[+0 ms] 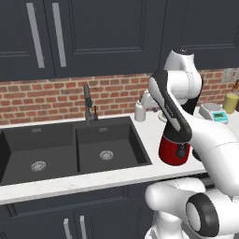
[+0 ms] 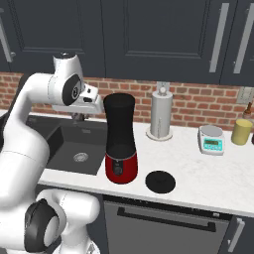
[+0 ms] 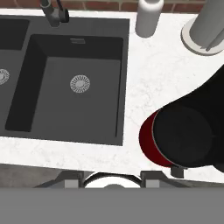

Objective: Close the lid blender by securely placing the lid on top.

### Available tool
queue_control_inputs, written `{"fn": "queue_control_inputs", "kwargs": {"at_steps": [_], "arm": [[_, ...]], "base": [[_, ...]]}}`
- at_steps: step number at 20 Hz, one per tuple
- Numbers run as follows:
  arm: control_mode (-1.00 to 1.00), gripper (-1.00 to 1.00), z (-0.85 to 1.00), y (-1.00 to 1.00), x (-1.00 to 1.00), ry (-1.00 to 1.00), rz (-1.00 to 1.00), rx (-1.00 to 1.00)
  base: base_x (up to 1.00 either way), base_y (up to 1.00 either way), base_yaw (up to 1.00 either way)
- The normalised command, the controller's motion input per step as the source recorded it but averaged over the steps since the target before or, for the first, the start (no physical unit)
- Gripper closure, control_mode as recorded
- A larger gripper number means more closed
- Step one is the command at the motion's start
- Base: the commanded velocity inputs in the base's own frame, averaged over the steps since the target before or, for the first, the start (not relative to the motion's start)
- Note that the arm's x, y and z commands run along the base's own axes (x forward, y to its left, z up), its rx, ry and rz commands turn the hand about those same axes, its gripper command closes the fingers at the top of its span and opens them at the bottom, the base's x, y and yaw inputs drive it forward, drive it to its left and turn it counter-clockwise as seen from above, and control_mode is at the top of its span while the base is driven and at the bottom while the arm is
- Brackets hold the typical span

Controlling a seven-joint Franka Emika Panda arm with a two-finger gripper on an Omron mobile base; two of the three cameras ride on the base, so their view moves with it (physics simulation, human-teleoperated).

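Gripper (image 2: 99,99), jaws open and empty, hangs high beside the blender (image 2: 120,141) jar's rim, on its sink (image 2: 64,144) side. Blender stands upright near the counter's front edge, jar mouth uncovered. Lid (image 2: 160,181) lies flat on the counter just beyond the red base, away from the sink. Judgement: next move must pass over the jar and descend to the lid.

No readable text, label, brand or number anywhere. Display on the kitchen scale (image 2: 212,144) too small to read.
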Motion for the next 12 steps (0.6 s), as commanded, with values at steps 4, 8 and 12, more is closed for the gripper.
{"fn": "queue_control_inputs", "kwargs": {"at_steps": [4, 8, 12], "arm": [[-1.00, -1.00, 0.00, -0.08, -0.10, 0.00, 0.00, 0.00], [-1.00, -1.00, 0.00, -0.14, -0.29, 0.00, 0.00, 0.00], [-1.00, -1.00, -0.01, -0.25, -0.42, 0.00, -0.02, 0.00]], "base": [[0.00, 0.00, 0.00], [0.00, 0.00, 0.00], [0.00, 0.00, 0.00]]}}
